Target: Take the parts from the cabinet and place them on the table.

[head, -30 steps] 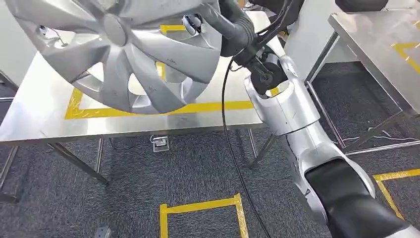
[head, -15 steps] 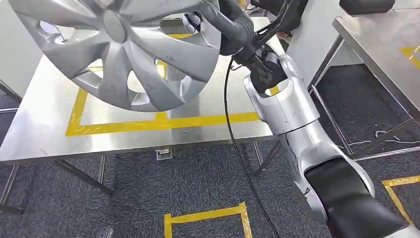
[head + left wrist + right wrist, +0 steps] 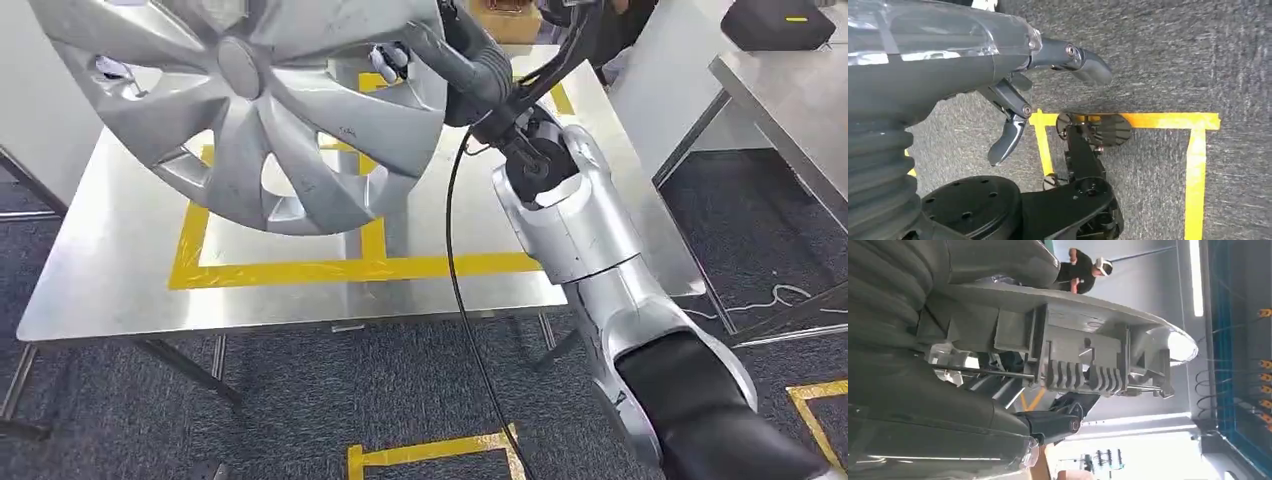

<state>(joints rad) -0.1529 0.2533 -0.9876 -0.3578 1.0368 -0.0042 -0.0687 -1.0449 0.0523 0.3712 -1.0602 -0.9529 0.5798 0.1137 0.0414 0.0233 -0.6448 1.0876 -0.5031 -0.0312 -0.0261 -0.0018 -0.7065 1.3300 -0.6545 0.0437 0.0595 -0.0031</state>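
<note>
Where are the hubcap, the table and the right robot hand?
hubcap (image 3: 240, 70), head view, on its centre hub.
table (image 3: 110, 270), head view, on bare steel outside the yellow tape.
right robot hand (image 3: 470, 55), head view, on the dark fingers at the hubcap's rim.

Steel table (image 3: 120, 290) on thin metal legs, standing on dark grey carpet floor (image 3: 300, 400); yellow tape rectangle (image 3: 330, 270) marked on tabletop. Second steel table (image 3: 790, 90) well apart, carrying a black object (image 3: 780, 22) with yellow mark
</note>
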